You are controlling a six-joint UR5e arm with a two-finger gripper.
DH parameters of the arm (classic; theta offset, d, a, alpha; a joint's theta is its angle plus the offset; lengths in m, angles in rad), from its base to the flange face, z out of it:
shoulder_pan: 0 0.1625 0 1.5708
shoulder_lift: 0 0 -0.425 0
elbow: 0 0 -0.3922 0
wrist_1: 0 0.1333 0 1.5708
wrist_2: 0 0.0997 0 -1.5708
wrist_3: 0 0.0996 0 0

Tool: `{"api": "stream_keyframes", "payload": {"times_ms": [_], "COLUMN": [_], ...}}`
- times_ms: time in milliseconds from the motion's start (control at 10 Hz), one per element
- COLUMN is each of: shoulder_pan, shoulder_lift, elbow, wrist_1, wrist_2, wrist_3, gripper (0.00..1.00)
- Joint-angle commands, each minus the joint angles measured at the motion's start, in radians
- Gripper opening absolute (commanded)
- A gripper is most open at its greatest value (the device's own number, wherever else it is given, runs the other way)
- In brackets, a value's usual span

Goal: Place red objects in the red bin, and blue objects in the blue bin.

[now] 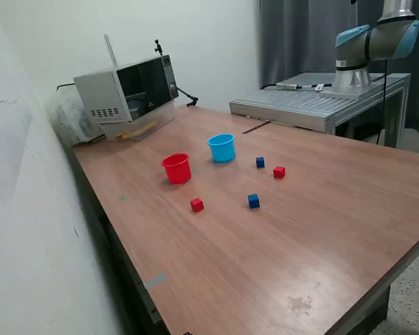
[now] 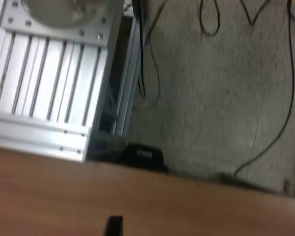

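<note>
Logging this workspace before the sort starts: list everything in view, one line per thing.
red cubes: 2, red, on the table, one in front of the red cup, one toward the exterior view's right
blue cubes: 2, dark blue, one near the blue cup, one nearer the camera
red cup: 1, red, upright mid-table
blue cup: 1, light blue, upright, beside the red cup
table: 1, brown wood
microwave: 1, white with dark door, far corner
metal platform: 1, grey, beyond the table
cables: several, black, on the floor
robot arm: 1, grey and light blue, on the platform
gripper: only dark fingertips show in the wrist view
</note>
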Motion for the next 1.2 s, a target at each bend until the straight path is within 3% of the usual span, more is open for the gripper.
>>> {"api": "stream_keyframes", "payload": {"times_ms": [0,100,200,300,600,1100], "shoulder_pan": [-0.002,-0.004,-0.013,-0.091,-0.111,-0.245], "shoulder_lift": [0.036,0.054,0.088,0.132,0.236,0.474], "elbow": [-0.034,-0.044,-0.048,-0.043,-0.032,-0.012], "wrist_1": [-0.16,-0.241,-0.286,-0.329,-0.461,-0.737], "wrist_2": [-0.048,-0.091,-0.1,-0.097,-0.094,-0.094], "wrist_3": [0.003,0.007,0.013,0.074,0.196,0.308], "gripper": [1.0,1.0,1.0,1.0,1.0,1.0]}}
